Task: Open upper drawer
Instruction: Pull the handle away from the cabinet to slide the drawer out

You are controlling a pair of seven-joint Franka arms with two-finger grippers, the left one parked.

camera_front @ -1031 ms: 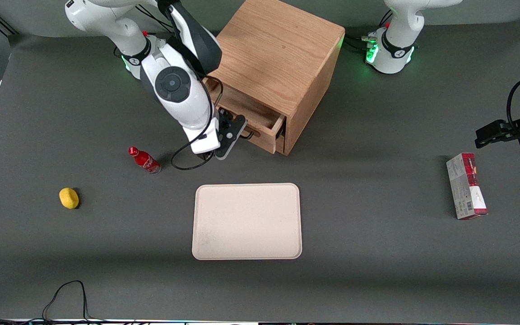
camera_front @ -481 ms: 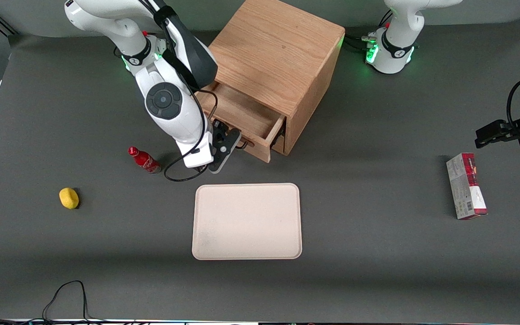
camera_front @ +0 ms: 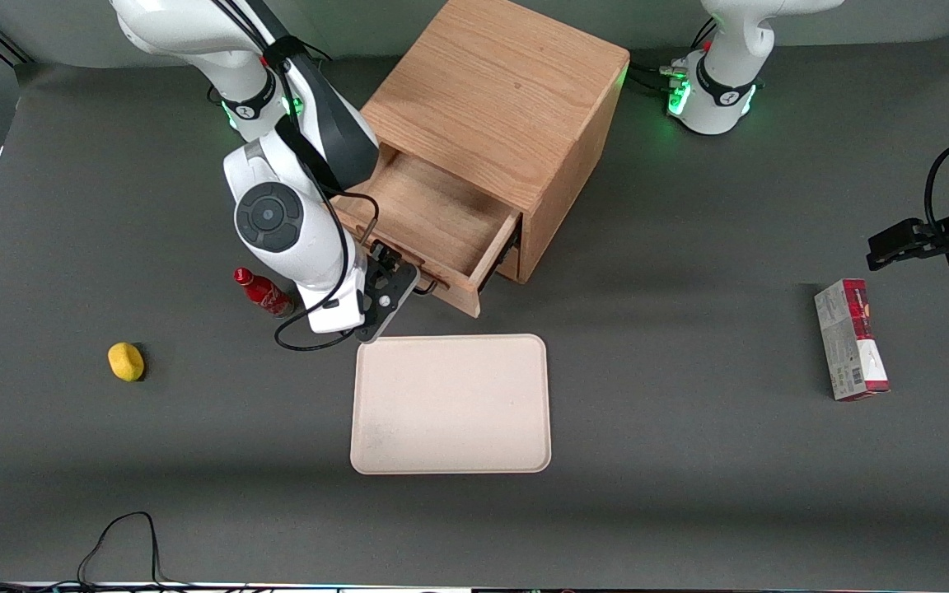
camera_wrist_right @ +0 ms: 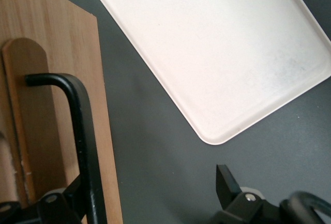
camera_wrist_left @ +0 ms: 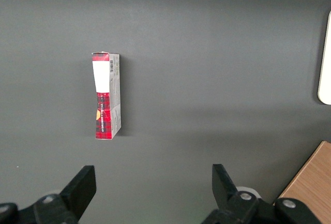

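Right arm bent low over the table, pincer fingers spread wide apart

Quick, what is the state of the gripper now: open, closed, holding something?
Gripper: at the black handle of the upper drawer, which is pulled out; the fingers are open.

You can see the white-and-black right gripper open at the black wire bar handle in the front view. The wrist view cuts the handle at the frame edge, so only one bend shows. The light-oak upper drawer hides its matching bottom drawer underneath. The cream rectangular tray runs out of the wrist frame. The label on the small red bottle is too small to read.
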